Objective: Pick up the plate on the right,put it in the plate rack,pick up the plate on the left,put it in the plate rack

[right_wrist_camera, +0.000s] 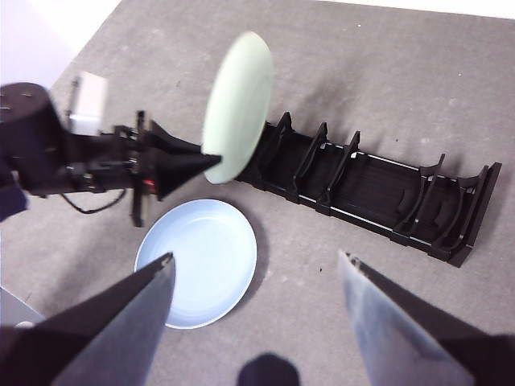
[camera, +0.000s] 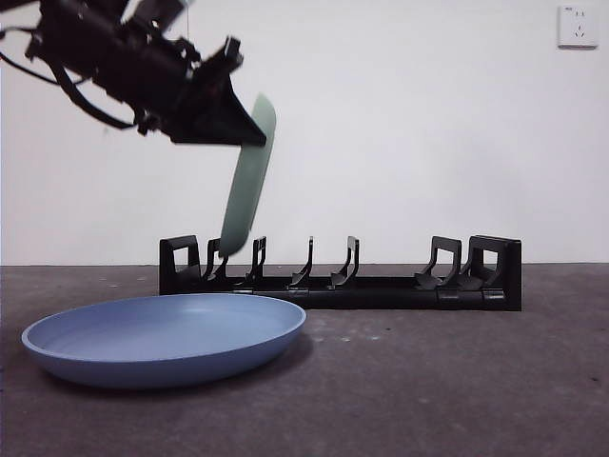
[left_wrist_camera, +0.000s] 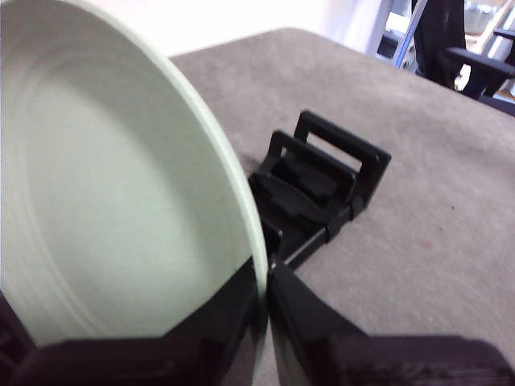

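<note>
My left gripper [camera: 249, 122] is shut on the rim of a pale green plate [camera: 246, 181], which hangs nearly upright with its lower edge just above the prongs at the left end of the black plate rack [camera: 381, 286]. The left wrist view shows the green plate [left_wrist_camera: 113, 185] pinched at my left gripper [left_wrist_camera: 265, 281], with one rack end [left_wrist_camera: 322, 181] beyond it. A blue plate [camera: 162, 335] lies flat on the table in front of the rack's left part. My right gripper [right_wrist_camera: 257, 265] is open, high above the table, over the blue plate [right_wrist_camera: 197, 261] and rack [right_wrist_camera: 378, 189].
The rack stands along the back of a grey table by a white wall, with a wall socket [camera: 578, 26] at the upper right. Cables trail from the left arm [right_wrist_camera: 48, 153]. A dark chair [left_wrist_camera: 463, 48] stands past the table's edge.
</note>
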`<state>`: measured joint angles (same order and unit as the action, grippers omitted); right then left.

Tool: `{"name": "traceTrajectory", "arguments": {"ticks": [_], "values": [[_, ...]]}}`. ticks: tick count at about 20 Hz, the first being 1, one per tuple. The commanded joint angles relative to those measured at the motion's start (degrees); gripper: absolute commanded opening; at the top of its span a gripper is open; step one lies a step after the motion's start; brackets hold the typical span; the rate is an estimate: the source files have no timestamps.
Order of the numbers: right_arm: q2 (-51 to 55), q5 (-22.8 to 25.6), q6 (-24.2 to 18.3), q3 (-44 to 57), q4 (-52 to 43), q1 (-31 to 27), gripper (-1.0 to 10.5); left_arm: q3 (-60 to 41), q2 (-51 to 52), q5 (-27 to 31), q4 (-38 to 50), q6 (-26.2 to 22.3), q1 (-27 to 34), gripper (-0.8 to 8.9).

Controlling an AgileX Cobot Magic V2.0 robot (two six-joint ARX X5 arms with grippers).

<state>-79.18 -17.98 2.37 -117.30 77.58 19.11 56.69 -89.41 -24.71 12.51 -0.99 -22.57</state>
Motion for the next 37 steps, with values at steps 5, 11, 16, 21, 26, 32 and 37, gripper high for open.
{"name": "traceTrajectory", "arguments": {"ticks": [5, 11, 16, 21, 26, 32, 37], "values": [[-0.07, 0.0, 0.39, 0.5, 1.38, 0.13, 3.5, 0.13, -4.48, 0.39, 2.16, -0.57, 0.2, -0.08], [-0.15, 0.68, -0.07, 1.73, 1.38, 0.13, 3.5, 0.13, -4.5, 3.52, 0.35, -1.03, 0.2, 0.09], [-0.15, 0.94, -0.92, 4.48, 1.38, 0.13, 3.5, 0.13, -3.87, 3.26, -0.44, -0.98, 0.13, 2.21], [-0.15, 1.07, -1.09, 4.98, 1.38, 0.13, 3.5, 0.13, -1.66, 0.22, -1.51, -0.87, 0.11, 2.21], [-0.48, 1.07, -1.09, 4.98, 1.38, 0.13, 3.5, 0.13, 5.77, 0.26, -5.53, -1.11, -1.18, 2.22], [-4.55, 0.81, -1.11, 5.07, 1.36, 1.16, 3.5, 0.13, 24.48, 0.31, -18.53, -10.12, -3.13, 2.89], [-12.98, 0.87, -1.33, 5.07, 0.24, 6.67, 3.5, 0.13, 41.11, 3.02, -35.89, -21.14, -3.78, 2.9]]}}
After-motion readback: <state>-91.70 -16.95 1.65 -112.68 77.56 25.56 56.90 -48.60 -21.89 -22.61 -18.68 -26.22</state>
